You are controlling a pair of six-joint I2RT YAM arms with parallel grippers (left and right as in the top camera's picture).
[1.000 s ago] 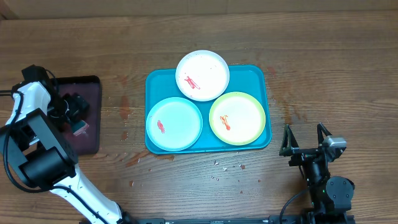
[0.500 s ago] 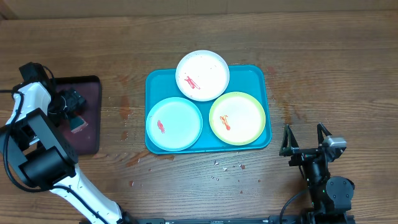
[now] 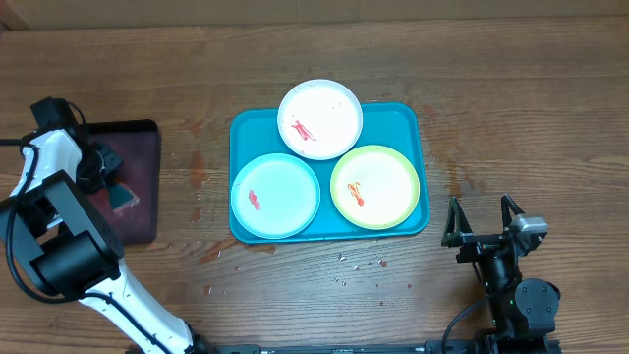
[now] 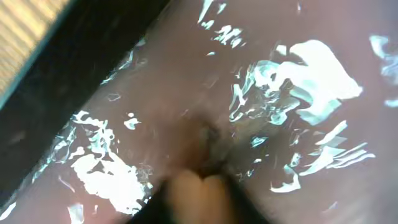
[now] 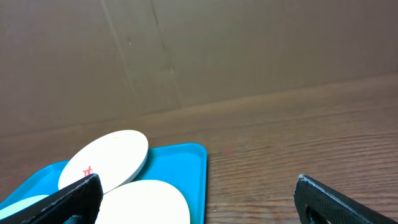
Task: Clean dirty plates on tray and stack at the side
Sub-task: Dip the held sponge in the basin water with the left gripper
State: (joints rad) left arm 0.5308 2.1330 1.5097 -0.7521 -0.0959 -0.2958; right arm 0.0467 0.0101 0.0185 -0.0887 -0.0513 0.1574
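The turquoise tray [image 3: 401, 122] lies flat at the middle of the wooden counter [image 3: 511, 98], and all three plates are on it, none stacked.

- The white plate [image 3: 320, 119] sits at the far edge and overhangs the tray's rim. It carries a red smear near its centre.
- The pale blue plate [image 3: 275, 195] occupies the near left part of the tray and has one small red smear.
- The yellow-green plate [image 3: 375, 186] occupies the near right part and has a reddish-orange smear.
- The white plate just meets the far edges of the other two. Those two lie just beside each other.

The left claw [image 3: 96, 162] is low over the black tray [image 3: 143, 147] at the left end of the counter, well apart from the plates. Its wrist view shows only a blurred, glistening reddish surface, so I cannot tell whether the fingers are apart or together. A small teal object [image 3: 124, 198] lies in the black tray just beside the claw. Whether the two touch cannot be judged.

The right claw [image 3: 482, 221] is near the tray's near right corner, above the counter. Its fingers are spread wide with nothing between them.

Small pale specks [image 3: 344, 260] dot the counter just in front of the tray.
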